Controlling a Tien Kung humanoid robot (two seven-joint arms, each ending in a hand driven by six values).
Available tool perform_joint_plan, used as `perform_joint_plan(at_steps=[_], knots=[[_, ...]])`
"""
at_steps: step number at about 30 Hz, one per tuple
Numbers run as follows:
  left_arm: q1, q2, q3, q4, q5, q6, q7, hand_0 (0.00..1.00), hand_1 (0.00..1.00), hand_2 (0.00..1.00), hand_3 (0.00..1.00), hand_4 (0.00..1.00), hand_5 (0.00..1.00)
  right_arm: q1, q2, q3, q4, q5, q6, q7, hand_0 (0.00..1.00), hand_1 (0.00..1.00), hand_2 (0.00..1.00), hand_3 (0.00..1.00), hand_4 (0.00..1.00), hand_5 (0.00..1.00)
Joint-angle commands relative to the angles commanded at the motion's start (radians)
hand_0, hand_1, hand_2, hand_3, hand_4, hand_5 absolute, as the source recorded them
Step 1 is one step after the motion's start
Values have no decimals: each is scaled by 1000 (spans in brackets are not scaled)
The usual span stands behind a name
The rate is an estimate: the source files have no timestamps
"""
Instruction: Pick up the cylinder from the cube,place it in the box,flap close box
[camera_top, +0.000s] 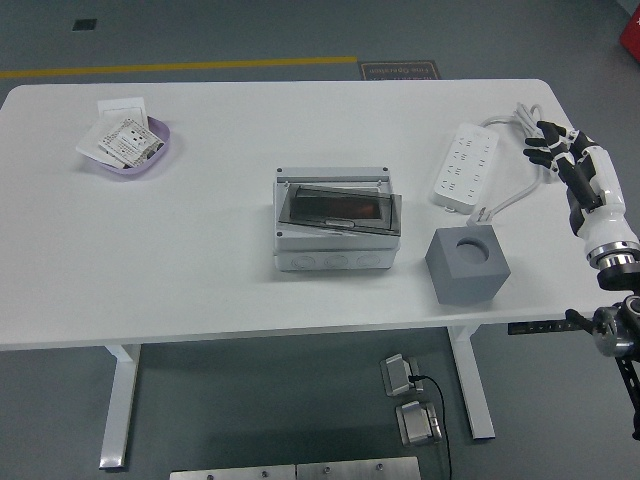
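A grey cube (467, 264) with a round hole in its top stands at the table's front right. I see no cylinder on it. A grey box (337, 230) with a dark see-through flap lying nearly shut over it stands in the middle; something reddish shows dimly through the flap. My right hand (556, 146) is at the table's right edge, above and right of the cube, its fingers spread and holding nothing. My left arm is out of view.
A white power strip (465, 165) with its cable lies just left of my right hand. A purple dish (130, 148) with paper packets sits at the far left. The white table (200, 250) ends close in front of the cube.
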Motion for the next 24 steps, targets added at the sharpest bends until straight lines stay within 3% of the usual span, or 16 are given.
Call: perform_joint_plan(at_steps=[24], knots=[[6, 5, 24, 5, -32, -1, 0, 628, 650, 606, 623, 631, 160, 0, 3, 0, 1, -24, -3, -4, 725, 626, 646, 690, 991, 710]])
